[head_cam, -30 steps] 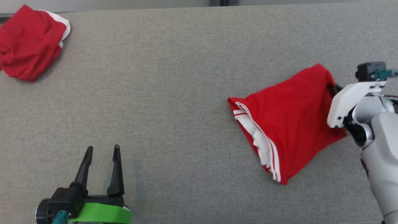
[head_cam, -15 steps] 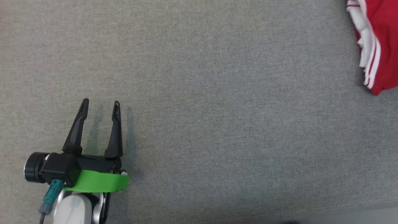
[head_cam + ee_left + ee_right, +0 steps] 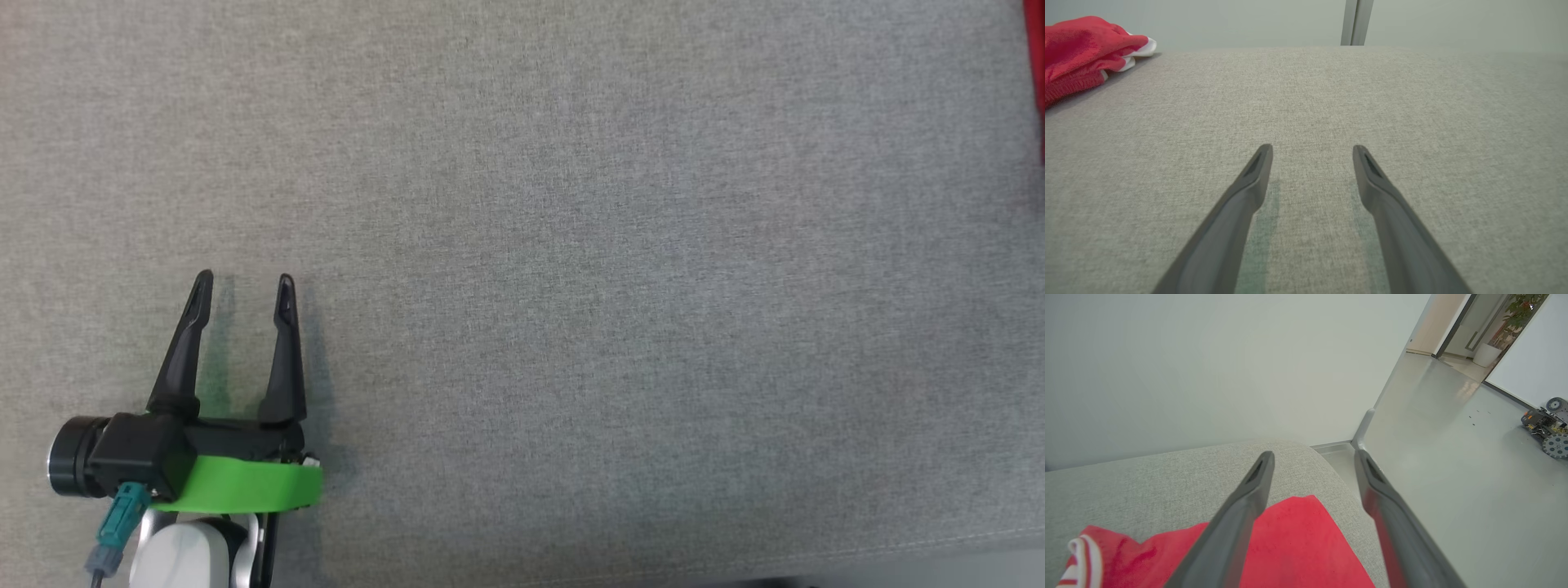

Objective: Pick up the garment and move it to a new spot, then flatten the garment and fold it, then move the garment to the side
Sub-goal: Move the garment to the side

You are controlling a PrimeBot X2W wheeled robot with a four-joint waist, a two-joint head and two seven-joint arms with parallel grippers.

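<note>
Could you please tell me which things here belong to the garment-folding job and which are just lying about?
Part of the job:
- red garment, lying on the grey table
- right gripper, open above it

Just lying about:
- crumpled red cloth at the table's far edge
- small wheeled machine on the floor
- potted plant in the doorway beyond

Wide bare stretch of grey padded surface point(image 3: 571, 245) is seen ahead and to right of left gripper point(image 3: 244, 280); passage there is open. Gap between its spread fingers is seen free. Far left corner is taken up by crumpled red bundle point(image 3: 1081, 49); thin post point(image 3: 1354, 22) is set behind far edge. At right end, red garment point(image 3: 1290, 547) is spread beneath parted fingers of right gripper point(image 3: 1314, 455). That end is bounded by wall point(image 3: 1208, 355); open floor point(image 3: 1453, 457) is seen beyond rounded corner, with wheeled device point(image 3: 1549, 424) parked well apart.
</note>
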